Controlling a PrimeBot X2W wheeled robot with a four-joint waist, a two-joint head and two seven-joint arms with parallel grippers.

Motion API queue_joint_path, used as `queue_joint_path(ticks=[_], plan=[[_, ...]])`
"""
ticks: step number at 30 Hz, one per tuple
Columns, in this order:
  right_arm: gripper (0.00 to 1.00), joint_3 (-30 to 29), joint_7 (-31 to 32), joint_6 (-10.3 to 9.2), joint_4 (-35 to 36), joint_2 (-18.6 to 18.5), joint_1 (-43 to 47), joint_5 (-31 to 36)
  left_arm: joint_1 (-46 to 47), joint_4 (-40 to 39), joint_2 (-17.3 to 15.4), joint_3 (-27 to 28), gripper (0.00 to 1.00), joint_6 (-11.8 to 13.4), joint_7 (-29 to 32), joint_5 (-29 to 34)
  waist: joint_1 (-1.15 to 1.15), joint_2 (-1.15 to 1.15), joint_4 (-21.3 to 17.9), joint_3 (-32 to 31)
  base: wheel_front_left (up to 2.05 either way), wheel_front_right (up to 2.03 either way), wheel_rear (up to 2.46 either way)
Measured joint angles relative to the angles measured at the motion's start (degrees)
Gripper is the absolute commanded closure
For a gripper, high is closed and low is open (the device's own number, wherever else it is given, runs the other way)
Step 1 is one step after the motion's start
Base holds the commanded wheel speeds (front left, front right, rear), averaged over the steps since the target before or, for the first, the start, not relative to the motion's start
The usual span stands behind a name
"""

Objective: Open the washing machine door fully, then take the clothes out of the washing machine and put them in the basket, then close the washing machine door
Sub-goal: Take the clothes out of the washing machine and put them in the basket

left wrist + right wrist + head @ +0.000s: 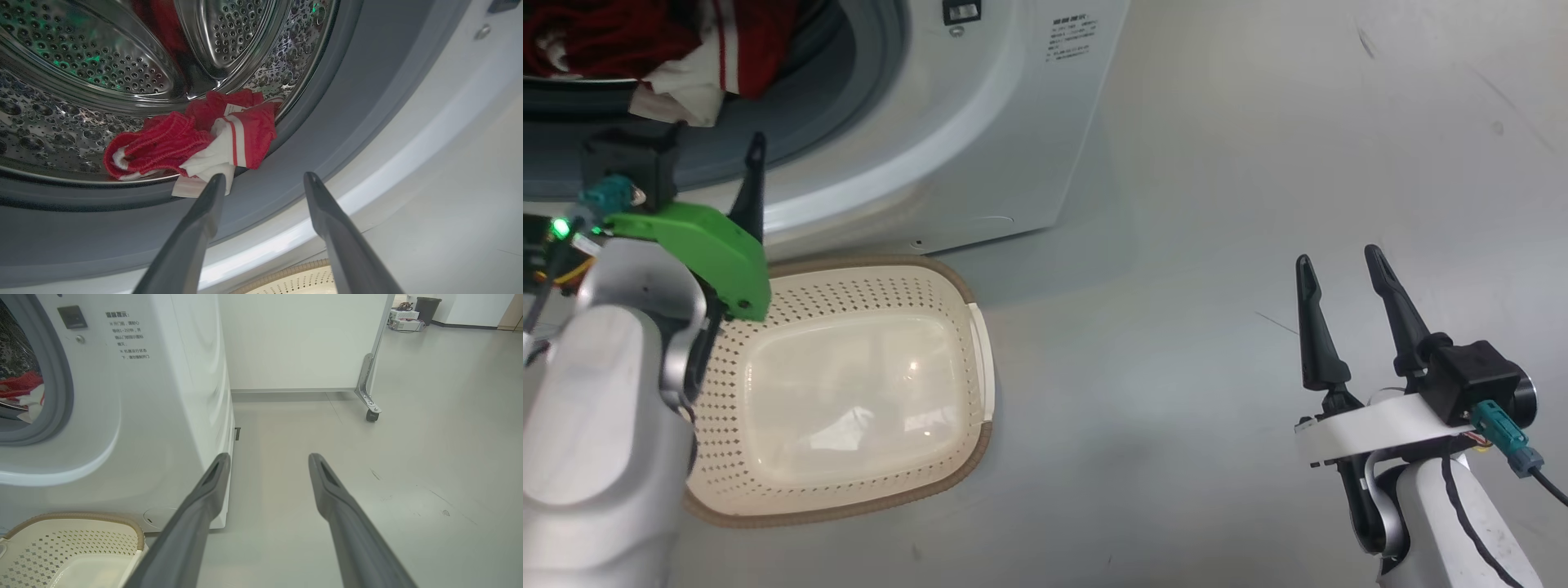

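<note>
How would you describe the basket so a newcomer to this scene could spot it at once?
Find the big white washing machine at the head view's upper left. On the grey floor in front of it sits the basket: cream perforated plastic with a brown woven-look rim, unlike the smooth white machine.

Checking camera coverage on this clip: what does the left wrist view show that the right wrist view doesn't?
Left wrist view adds: the drum's raised paddle and the left gripper, fingers open, pointing toward the clothes. Right wrist view adds: the printed label, a wheeled white panel and the right gripper, open above the floor. Both: the washing machine, the red-and-white clothes at the drum's lip, and the basket rim.
</note>
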State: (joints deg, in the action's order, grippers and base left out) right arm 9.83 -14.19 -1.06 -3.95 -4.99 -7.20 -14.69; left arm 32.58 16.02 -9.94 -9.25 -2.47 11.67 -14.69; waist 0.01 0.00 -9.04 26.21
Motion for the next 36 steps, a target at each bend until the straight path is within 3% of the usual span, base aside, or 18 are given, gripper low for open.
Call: queue_joint_path(ticks=[11,28,36], plan=[[0.00,1.5,0.0,1.00,-3.0,1.4,-3.8,-1.0,12.8,5.2,-5.3,2.4,0.00,-1.9,8.9,-1.0,0.00,0.00,-5.7,5.4,0.00,0.00,0.00],[0.00,2.5,-0.3,1.99,-4.6,2.4,-5.9,-2.9,22.8,12.2,-14.9,4.3,0.00,-3.4,20.9,-1.8,0.00,0.00,-12.3,9.0,0.00,0.00,0.00],[0.00,2.3,-0.3,1.99,-4.7,2.6,-6.4,-3.5,24.5,15.4,-16.2,5.8,0.00,-3.5,25.9,-3.9,0.00,0.00,-14.7,10.4,0.00,0.00,0.00]])
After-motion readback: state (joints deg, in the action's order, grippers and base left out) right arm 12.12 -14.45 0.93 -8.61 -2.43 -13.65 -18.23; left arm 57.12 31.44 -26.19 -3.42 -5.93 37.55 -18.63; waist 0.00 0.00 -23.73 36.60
